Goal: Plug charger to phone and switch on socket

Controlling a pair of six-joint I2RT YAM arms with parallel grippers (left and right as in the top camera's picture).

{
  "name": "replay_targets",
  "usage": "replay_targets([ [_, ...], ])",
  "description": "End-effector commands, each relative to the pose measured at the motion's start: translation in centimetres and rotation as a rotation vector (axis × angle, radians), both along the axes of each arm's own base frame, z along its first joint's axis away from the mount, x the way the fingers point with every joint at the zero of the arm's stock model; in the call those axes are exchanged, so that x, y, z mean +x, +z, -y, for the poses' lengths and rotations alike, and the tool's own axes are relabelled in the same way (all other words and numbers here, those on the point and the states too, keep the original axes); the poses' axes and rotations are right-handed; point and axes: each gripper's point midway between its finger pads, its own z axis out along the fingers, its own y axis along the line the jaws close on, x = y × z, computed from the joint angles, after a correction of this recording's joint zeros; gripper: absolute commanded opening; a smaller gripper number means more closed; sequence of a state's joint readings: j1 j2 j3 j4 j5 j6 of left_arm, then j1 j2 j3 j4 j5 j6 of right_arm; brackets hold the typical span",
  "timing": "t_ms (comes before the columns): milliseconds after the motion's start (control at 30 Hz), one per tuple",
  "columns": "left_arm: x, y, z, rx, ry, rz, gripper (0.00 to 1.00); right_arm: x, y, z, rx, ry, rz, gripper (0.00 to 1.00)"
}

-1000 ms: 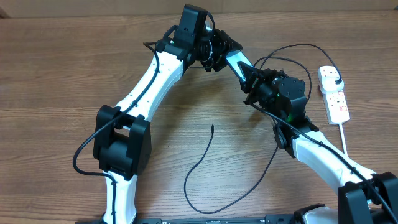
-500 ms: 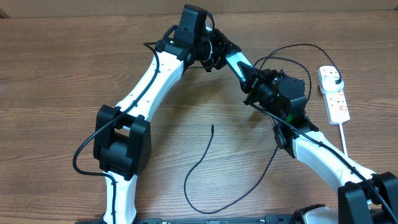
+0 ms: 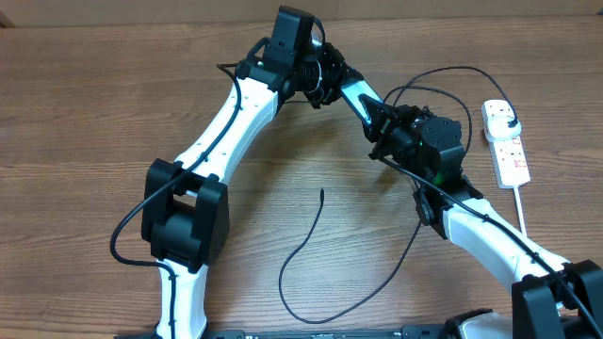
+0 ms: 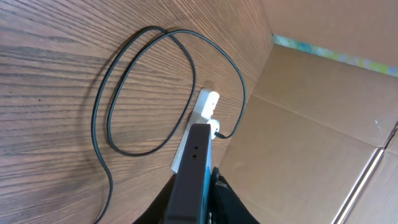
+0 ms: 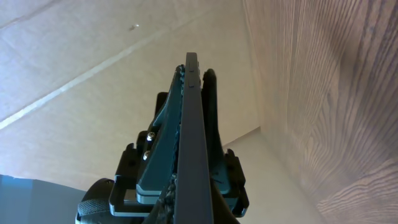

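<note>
1. Overhead: phone (image 3: 354,97) held aloft at top centre, left claw (image 3: 330,83) closing on one end, right claw (image 3: 379,118) clamped on the other.
2. The charger (image 3: 321,198) tip lies loose, well apart from phone; socket (image 3: 510,155) sits far right.

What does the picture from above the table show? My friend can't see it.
The left gripper is closing on the phone held by the right gripper over a wooden table. The charger cable lies loose on it; the socket sits at right.
</note>
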State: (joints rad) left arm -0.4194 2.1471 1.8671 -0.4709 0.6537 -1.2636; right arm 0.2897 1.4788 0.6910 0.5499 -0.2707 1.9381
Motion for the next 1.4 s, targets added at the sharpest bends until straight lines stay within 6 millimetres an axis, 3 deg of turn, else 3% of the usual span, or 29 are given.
replay_targets([
  [0, -0.05, 1.62, 0.42, -0.008, -0.001, 0.034, 0.14, 0.29, 1.96, -0.32, 0.009, 0.007, 0.058, 0.04],
  [433, -0.05, 1.62, 0.42, -0.008, -0.002, 0.034, 0.04, 0.28, 1.96, -0.35, 0.009, 0.007, 0.058, 0.05],
  [800, -0.06, 1.61, 0.42, -0.008, -0.002, 0.033, 0.04, 0.28, 1.96, -0.35, 0.009, 0.007, 0.058, 0.22],
  [967, -0.05, 1.61, 0.42, -0.008, -0.002, 0.034, 0.04, 0.28, 1.96, -0.35, 0.009, 0.007, 0.058, 0.35],
  [1367, 0.12, 1.62, 0.18, -0.007, 0.001, 0.037, 0.04, 0.28, 1.95, -0.35, 0.009, 0.007, 0.058, 0.80],
])
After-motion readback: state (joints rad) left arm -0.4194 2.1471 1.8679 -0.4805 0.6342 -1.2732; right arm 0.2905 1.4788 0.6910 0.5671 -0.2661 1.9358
